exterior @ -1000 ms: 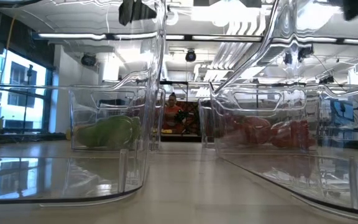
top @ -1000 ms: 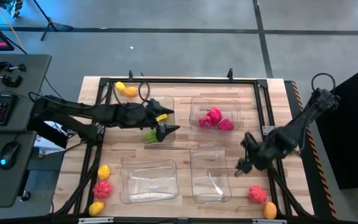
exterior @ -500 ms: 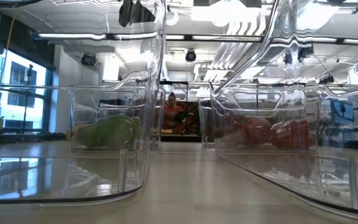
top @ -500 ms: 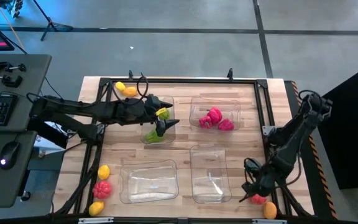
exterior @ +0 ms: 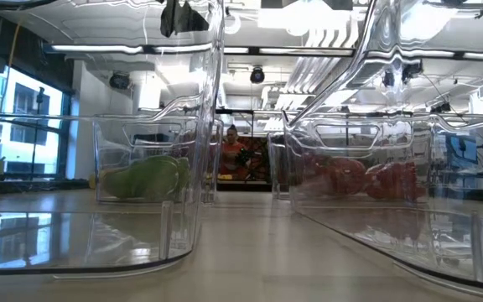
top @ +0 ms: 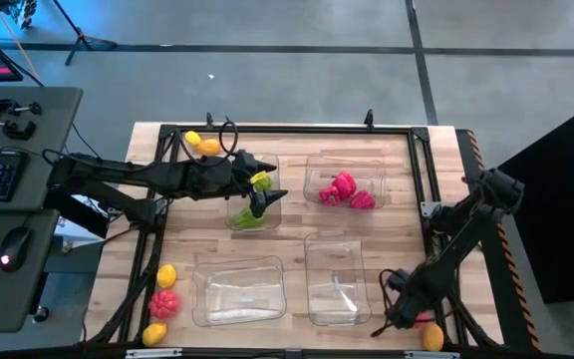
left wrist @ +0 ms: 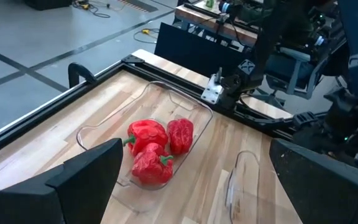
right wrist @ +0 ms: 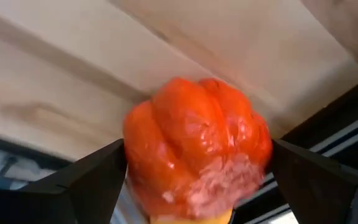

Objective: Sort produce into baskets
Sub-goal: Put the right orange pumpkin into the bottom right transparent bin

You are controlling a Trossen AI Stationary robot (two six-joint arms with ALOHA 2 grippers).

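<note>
My right gripper [top: 399, 317] is open, low over the table's near right corner. Its fingers stand on either side of a red-orange pepper [right wrist: 197, 155], which also shows in the high view [top: 419, 319]. My left gripper [top: 267, 201] is open and empty above the far left clear bin [top: 235, 194], which holds green produce [top: 247, 217]. The far right bin [top: 317, 170] holds three red peppers [left wrist: 151, 146]. The two near bins [top: 239, 289] [top: 337, 279] hold no produce. My right gripper comes at the red-orange pepper from above, one finger [right wrist: 92, 180] close on each side of it. The pepper lies on the table. Whether the fingers touch it, I cannot tell.
An orange piece [top: 432, 337] lies beside the pepper at the near right corner. Two yellow pieces [top: 166, 274] [top: 154, 333] and a red one [top: 164, 302] lie near left. A yellow piece [top: 192, 139] and an orange one [top: 208, 147] lie far left. A black frame [top: 287, 130] rims the table.
My right gripper has gone from beside the near right bin toward the table's near edge and down, to the red-orange pepper at the near right corner. The pepper has stayed where it was.
</note>
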